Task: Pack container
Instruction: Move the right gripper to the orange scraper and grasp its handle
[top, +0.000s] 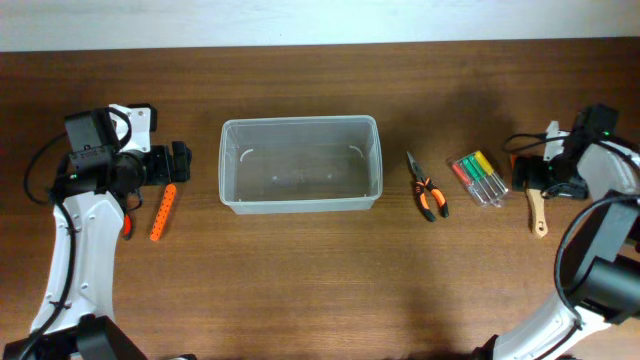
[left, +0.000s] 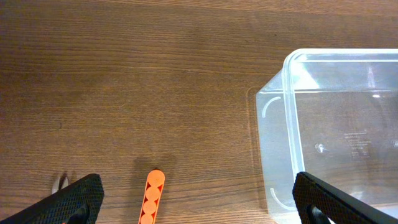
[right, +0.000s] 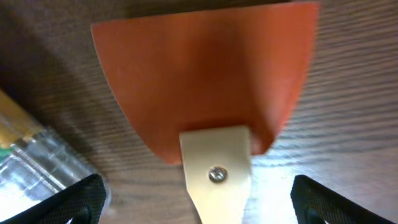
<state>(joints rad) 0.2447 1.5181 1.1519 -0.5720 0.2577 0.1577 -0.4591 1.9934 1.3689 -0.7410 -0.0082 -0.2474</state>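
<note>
The clear plastic container (top: 300, 162) stands mid-table with nothing in it; its left end shows in the left wrist view (left: 336, 130). An orange perforated strip (top: 163, 212) lies left of it, and its tip shows in the left wrist view (left: 152, 196). My left gripper (left: 196, 202) is open above the strip, fingers wide on either side of it. My right gripper (right: 199, 202) is open low over a scraper with an orange blade (right: 205, 81) and a pale wooden handle (top: 538, 213), its fingers straddling the handle.
Orange-handled pliers (top: 428, 190) lie right of the container. A clear case of coloured screwdrivers (top: 477, 178) lies beside them; its corner shows in the right wrist view (right: 31, 155). A small orange tool lies by the left arm (top: 127, 226).
</note>
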